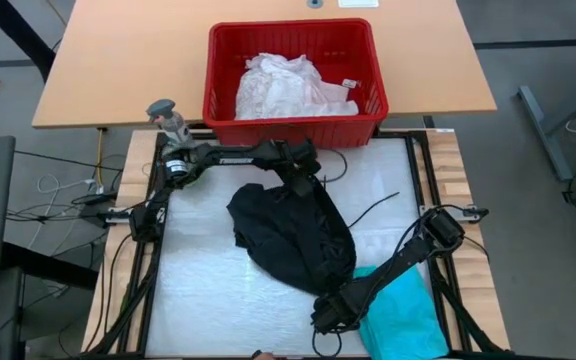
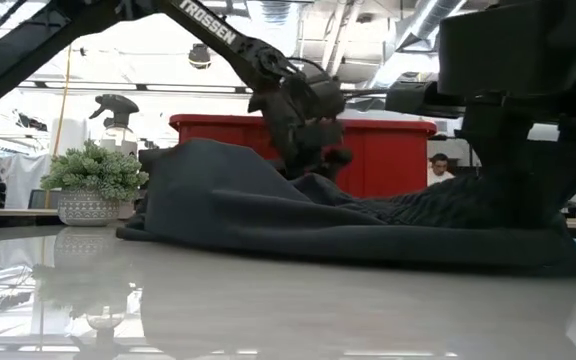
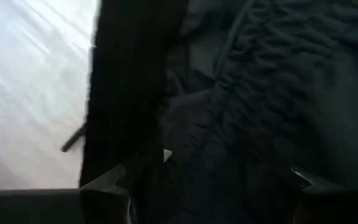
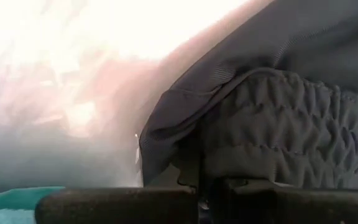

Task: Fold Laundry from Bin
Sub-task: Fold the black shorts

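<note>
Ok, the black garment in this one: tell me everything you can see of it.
The black garment is a soft, matte, dark fabric with a gathered, ribbed band visible in the right wrist view. It lies crumpled in a loose mound on the white work surface, in front of the red bin. The left gripper sits at its far edge, toward the bin, jaws partly apart over the cloth. The right gripper is shut on its near edge. That edge lies beside the teal garment.
</note>
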`<action>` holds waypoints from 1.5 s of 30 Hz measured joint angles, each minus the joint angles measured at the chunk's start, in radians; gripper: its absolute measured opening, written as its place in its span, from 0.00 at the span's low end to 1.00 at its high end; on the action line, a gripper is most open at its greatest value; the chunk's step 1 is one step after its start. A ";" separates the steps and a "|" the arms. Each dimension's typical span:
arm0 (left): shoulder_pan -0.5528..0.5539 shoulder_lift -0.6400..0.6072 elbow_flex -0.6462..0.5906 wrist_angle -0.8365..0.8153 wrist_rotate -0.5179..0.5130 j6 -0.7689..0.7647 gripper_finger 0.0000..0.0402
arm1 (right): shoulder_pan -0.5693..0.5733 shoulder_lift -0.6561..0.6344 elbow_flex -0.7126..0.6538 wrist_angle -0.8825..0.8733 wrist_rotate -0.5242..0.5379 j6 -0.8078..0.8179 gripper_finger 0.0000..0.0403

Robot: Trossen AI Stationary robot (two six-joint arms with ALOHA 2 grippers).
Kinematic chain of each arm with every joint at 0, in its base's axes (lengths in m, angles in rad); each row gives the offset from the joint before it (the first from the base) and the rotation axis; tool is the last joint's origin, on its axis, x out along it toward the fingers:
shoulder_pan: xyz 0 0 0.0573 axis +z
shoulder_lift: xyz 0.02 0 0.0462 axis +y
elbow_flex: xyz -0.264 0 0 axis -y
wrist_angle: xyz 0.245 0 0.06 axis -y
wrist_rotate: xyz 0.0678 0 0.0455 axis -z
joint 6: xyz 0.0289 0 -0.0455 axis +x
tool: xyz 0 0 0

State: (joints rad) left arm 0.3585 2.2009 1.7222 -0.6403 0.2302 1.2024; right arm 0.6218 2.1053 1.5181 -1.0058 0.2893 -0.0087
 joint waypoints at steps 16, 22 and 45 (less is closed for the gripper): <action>0.001 -0.047 0.000 -0.181 -0.255 -0.081 0.01 | -0.010 0.001 0.000 -0.017 -0.001 0.017 0.08; 0.002 -0.240 0.000 -0.260 -0.288 -0.144 0.00 | -0.055 0.003 0.020 -0.099 0.002 0.203 0.08; 0.082 -0.826 0.000 -0.504 -0.604 -0.248 0.00 | -0.477 -0.540 0.029 -0.081 -0.003 0.670 0.06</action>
State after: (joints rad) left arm 0.4400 1.3744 1.7226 -1.1439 -0.3736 0.9540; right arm 0.1449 1.5657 1.5475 -1.0868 0.2861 0.6617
